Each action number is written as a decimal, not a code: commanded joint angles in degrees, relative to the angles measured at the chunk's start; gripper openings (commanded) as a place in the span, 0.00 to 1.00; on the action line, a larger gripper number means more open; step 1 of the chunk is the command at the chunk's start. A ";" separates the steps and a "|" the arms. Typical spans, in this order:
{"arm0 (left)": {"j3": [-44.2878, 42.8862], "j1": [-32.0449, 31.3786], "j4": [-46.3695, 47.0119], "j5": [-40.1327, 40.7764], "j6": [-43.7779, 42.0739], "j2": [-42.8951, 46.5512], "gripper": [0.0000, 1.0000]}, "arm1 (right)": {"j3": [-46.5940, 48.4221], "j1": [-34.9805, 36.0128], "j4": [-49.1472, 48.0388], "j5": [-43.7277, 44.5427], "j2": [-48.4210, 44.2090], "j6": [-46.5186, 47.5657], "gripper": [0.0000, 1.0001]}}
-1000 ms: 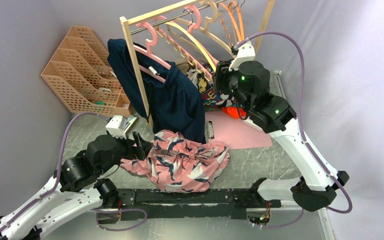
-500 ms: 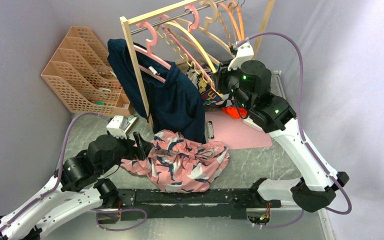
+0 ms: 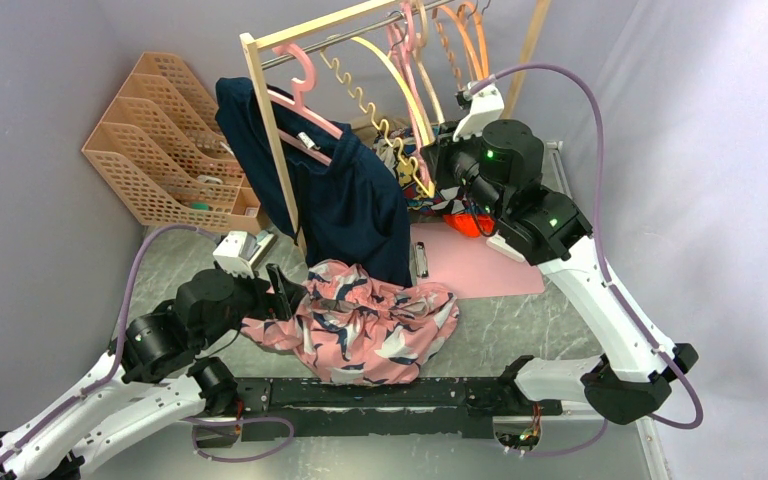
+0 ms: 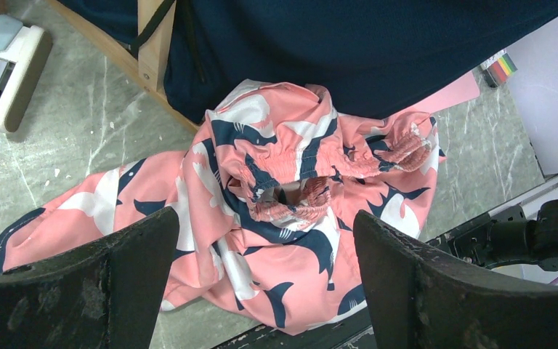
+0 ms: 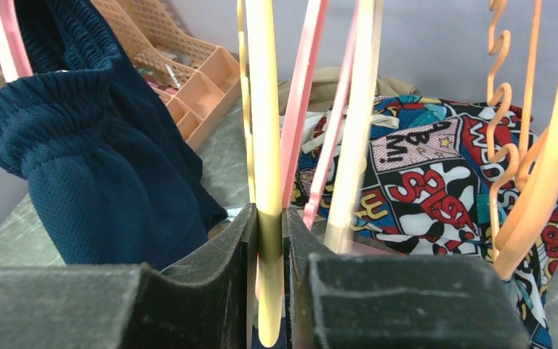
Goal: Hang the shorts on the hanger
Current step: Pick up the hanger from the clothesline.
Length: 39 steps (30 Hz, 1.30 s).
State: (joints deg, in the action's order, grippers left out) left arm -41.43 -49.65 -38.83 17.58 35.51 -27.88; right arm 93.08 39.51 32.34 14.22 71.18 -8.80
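Lying crumpled on the table [image 3: 520,330], near and middle, just in front of the arms' bases: shorts [image 3: 360,325], salmon-pink with navy and white blotches, gathered waistband uppermost and facing the left wrist camera. Handling, as judged: light, limp, likely to sag and slide; best taken at the elastic waistband, where the bunched cloth gives a firmer pinch than the loose legs. Left gripper [image 4: 261,283]: jaws wide apart, poised over the shorts, holding nothing. Hanger [image 5: 267,182]: thin, pale yellow, hung on the rail of a wooden rack [image 3: 270,130] at the far side; judged stiff but springy, smooth, free to swing on its hook. Right gripper [image 5: 267,233]: jaws pressed together on the sloping shoulder arm of the hanger, far right. Neighbours on the rail: one pink hanger [image 3: 305,100] to the left, pink and orange hangers [image 3: 460,40] to the right, close enough to snag as the yellow one comes off. Navy garment [image 3: 345,195]: draped from the rack, its hem just behind the shorts, between the two task items. Cartoon-print cloth [image 5: 436,167]: heaped under the hangers, far right. Also present: peach desk organiser [image 3: 165,140], far left; pink mat [image 3: 475,262], right of the shorts; small white stapler-like device [image 4: 7,69] beside the rack's post.
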 commanded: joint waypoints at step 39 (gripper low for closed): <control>0.87 0.34 1.91 -0.92 -1.58 -0.35 0.93 | 14.18 -0.46 -1.41 -13.71 5.16 4.30 0.51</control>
State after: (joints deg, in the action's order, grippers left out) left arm -41.17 -49.65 -38.72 17.52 35.03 -28.60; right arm 104.64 39.31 31.11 3.51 73.34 -4.93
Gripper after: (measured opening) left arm 0.932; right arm 0.512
